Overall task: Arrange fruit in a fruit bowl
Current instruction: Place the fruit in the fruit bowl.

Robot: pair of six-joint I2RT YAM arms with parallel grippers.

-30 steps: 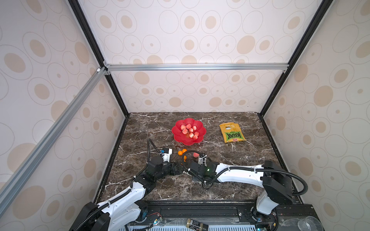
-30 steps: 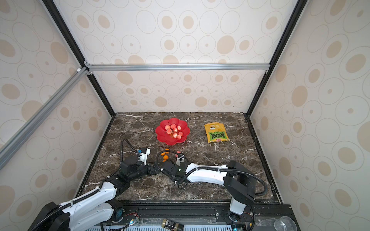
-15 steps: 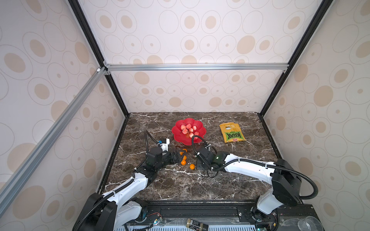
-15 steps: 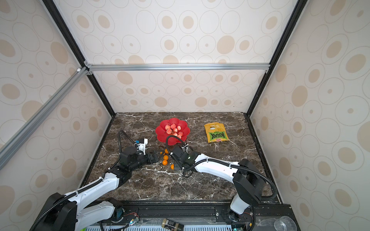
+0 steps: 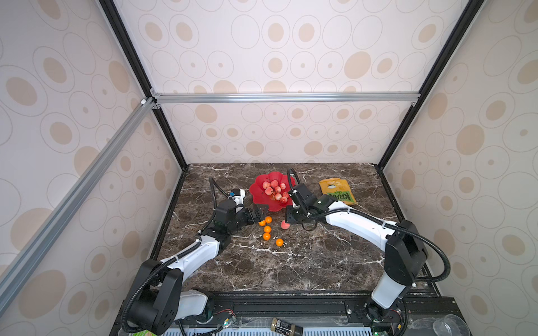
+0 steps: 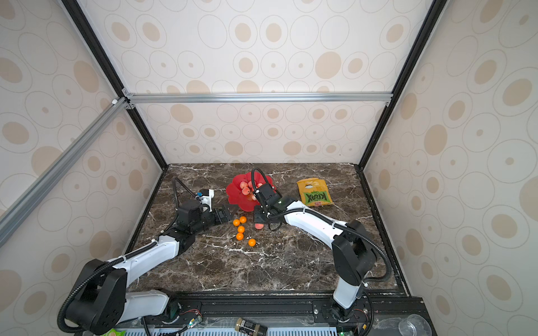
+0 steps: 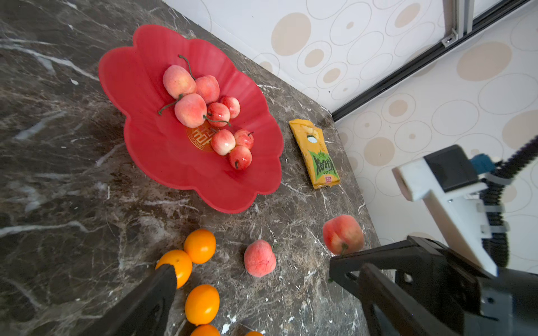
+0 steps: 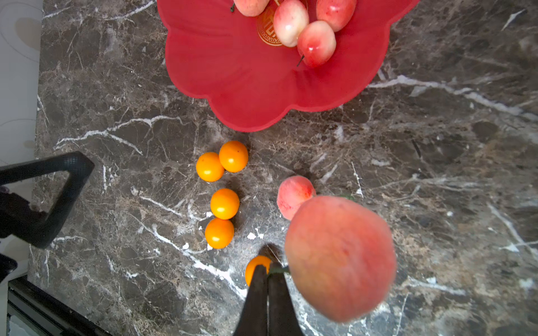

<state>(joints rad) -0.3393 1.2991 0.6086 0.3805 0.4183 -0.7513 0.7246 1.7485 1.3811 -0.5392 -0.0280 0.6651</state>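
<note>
Red bowl point(image 7: 163, 163) is seated on the dark marble bench point(image 8: 436, 145); eight fruits point(image 7: 203, 110) are counted inside it, clustered by its gold centre mark. Right tool point(image 8: 267, 270) is seen pinched fully together on the green stem of a held peach point(image 8: 340, 259), which is suspended off the bench just outside the bowl's rim. A loose peach point(image 8: 294, 193) and five orange fruits point(image 8: 224, 203) are found on the bench near that rim, none touching the bowl. Left tool point(image 5: 260, 214) is held wide apart beside the orange fruits, nothing gripped. A yellow snack bag point(image 7: 317, 154) is noted beside the bowl.
</note>
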